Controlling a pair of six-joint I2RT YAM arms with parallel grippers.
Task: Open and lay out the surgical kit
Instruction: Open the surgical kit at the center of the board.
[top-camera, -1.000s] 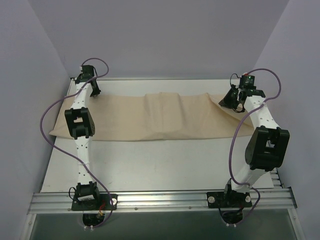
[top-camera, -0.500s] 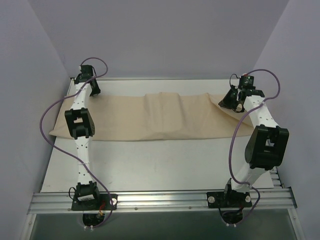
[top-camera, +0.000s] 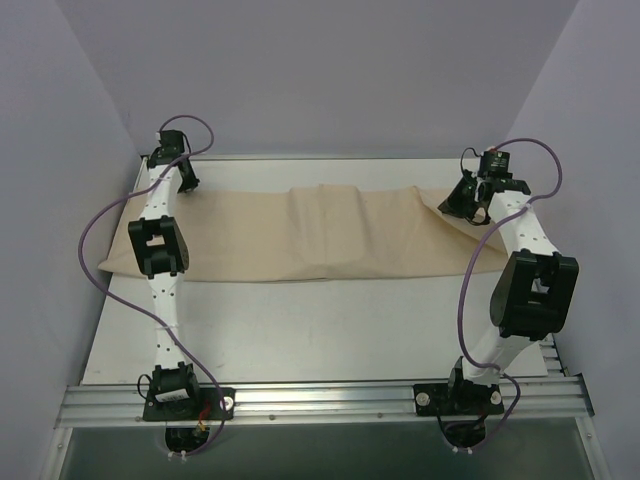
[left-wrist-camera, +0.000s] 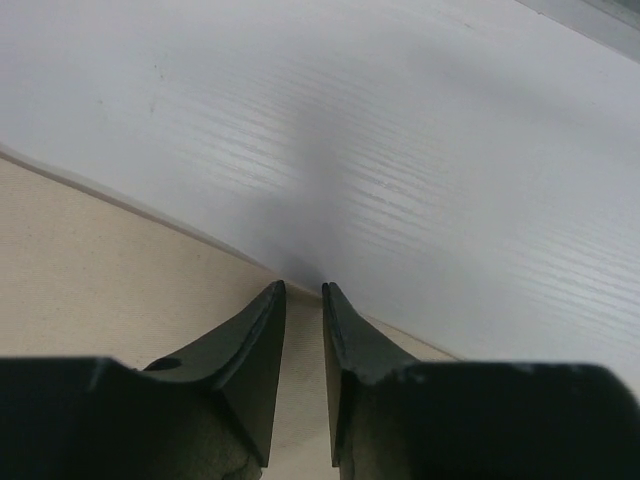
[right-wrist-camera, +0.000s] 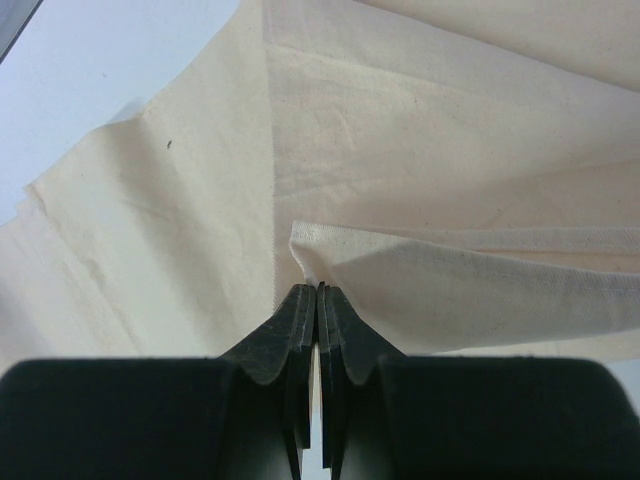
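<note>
The beige cloth wrap (top-camera: 300, 235) lies spread in a long strip across the far half of the white table (top-camera: 320, 320), with a raised fold at its middle. No steel tray or instruments show. My left gripper (top-camera: 186, 184) hangs over the cloth's far left edge; in the left wrist view its jaws (left-wrist-camera: 303, 288) stand a narrow gap apart, with flat cloth (left-wrist-camera: 100, 270) showing between them. My right gripper (top-camera: 455, 206) is at the cloth's far right end. In the right wrist view it (right-wrist-camera: 317, 288) is shut on a hemmed corner of the cloth (right-wrist-camera: 400, 150), lifted a little.
Lilac walls close in the table on the left, right and back (top-camera: 320, 80). The bare white table surface (left-wrist-camera: 420, 150) runs beyond the cloth's far left edge. The aluminium rail (top-camera: 320, 400) with both arm bases runs along the near edge.
The left wrist has moved only slightly at the far left corner. The right gripper has shifted only a little with the cloth corner. The cloth lies about the same.
</note>
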